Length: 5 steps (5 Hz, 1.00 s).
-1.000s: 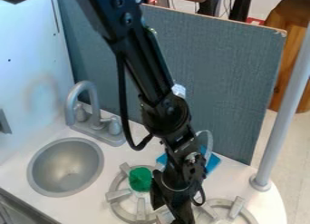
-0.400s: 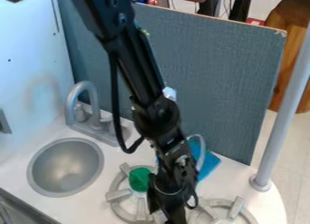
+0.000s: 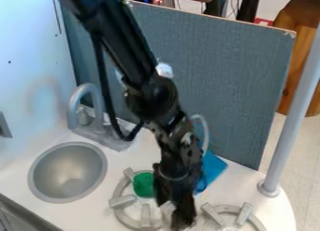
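Note:
The black gripper (image 3: 173, 215) hangs low over the right side of the left stove burner (image 3: 119, 204); cannot tell whether it holds anything. Just left of the gripper, a round green object (image 3: 143, 184) rests on the back part of that burner. Behind the arm and to its right lies a flat blue object (image 3: 214, 168) on the white counter, partly hidden by the arm.
The round grey sink (image 3: 67, 172) and its faucet (image 3: 86, 108) are at the left. A second burner (image 3: 234, 210) lies at the front right, near a grey upright pole (image 3: 290, 118). A blue-grey panel (image 3: 219, 75) borders the back.
The arm has shifted left and its wrist has risen slightly, with more of the blue object uncovered. The green object has stayed on its burner.

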Each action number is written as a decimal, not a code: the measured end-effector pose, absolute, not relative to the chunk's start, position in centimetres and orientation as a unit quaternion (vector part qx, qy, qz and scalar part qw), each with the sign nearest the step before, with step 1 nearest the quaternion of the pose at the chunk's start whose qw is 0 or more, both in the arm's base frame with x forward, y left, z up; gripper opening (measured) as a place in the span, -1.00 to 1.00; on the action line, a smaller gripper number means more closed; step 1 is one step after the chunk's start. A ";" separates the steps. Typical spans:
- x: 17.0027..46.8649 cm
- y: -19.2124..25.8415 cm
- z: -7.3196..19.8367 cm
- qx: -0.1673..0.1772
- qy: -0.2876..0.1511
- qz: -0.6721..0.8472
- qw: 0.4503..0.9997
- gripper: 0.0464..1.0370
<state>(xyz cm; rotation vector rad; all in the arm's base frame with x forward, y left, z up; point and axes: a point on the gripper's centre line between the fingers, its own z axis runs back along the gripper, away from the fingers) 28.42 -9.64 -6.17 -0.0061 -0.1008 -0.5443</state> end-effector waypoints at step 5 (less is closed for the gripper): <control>38.6 -4.1 -3.4 0.065 -0.087 -0.026 0.994 0.52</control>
